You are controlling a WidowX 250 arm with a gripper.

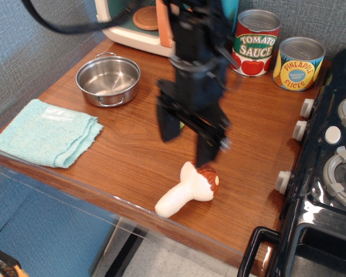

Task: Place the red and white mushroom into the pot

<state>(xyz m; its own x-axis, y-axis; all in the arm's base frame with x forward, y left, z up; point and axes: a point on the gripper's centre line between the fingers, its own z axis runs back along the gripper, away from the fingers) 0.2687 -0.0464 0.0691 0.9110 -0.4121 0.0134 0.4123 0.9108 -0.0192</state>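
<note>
Poised with fingers spread wide: gripper (186, 142), just above the red and white mushroom (187, 189) lying near the table's (132, 156) front edge; the pot (108, 79) toward the back-left corner.

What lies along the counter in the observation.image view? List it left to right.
blue cloth → pot → red and white mushroom, with the open tool above it → tomato sauce can → pineapple can → stove.
</note>
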